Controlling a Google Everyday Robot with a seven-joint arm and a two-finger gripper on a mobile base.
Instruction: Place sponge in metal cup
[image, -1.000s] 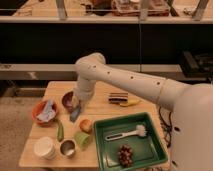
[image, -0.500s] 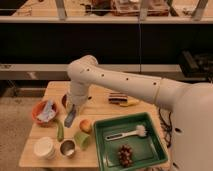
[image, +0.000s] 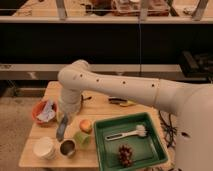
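The robot's arm (image: 125, 90) is a thick, smooth, glossy white tube, rounded throughout with no sharp edges; a row of small dark dots, like screw holes, runs along its long upper link; a thin dark seam rings that link near its wider end; the elbow (image: 75, 79) is a bulbous white dome; the short link below it is white as well, shaded grey underneath; the body (image: 196, 131) at the right is a broad, plain white shell; the gripper (image: 62, 126), a slim greyish shape, sits at the arm's end over the left side of the wooden table (image: 102, 107).
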